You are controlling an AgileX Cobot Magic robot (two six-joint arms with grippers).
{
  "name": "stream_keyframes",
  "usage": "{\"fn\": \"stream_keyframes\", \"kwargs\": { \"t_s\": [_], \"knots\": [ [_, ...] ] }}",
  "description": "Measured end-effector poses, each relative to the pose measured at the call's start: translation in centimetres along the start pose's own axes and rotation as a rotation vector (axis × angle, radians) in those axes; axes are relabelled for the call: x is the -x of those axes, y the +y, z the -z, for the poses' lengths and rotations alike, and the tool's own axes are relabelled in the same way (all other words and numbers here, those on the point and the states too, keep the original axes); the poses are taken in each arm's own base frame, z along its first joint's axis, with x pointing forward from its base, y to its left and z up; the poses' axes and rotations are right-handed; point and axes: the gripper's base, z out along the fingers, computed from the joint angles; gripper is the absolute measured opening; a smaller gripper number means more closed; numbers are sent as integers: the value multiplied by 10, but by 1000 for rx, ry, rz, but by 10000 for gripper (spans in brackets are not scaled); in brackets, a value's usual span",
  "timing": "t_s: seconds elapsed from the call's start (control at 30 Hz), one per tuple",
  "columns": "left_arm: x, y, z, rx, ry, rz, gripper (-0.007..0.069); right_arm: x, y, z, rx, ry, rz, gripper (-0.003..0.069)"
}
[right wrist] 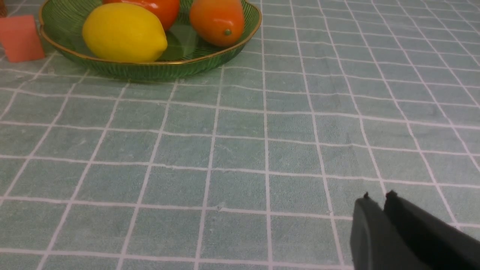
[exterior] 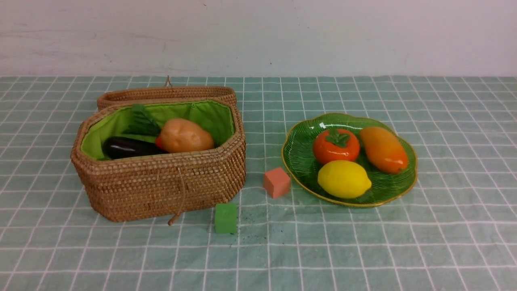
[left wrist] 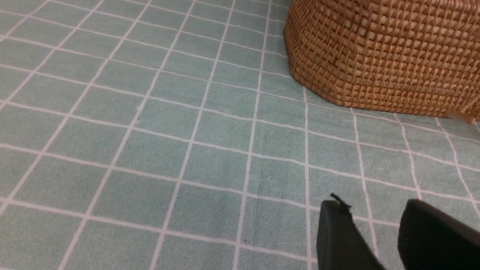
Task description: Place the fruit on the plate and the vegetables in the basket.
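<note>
Three fruits lie together on the plate: the lemon, the mango and the round orange-red fruit, all well ahead of the right gripper, which hangs low over bare tablecloth with its jaws nearly together, only a thin slit between them and nothing held. A salmon cube sits just beside the plate's rim, farther off from that gripper. The left gripper stands partly open over the cloth, empty, with the basket ahead of it and apart. Inside the basket's green lining rest the eggplant, the potato and some green leaves; its lid lies folded back. A green cube stands by the basket's near corner.
</note>
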Motion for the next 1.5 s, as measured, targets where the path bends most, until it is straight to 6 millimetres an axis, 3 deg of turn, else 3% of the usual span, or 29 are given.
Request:
{"fn": "stream_keyframes", "kwargs": {
  "t_s": [1.5],
  "knots": [
    [0, 0, 0, 0, 1, 0, 239, 0, 0, 0, 0, 0, 0, 122]
  ]
}}
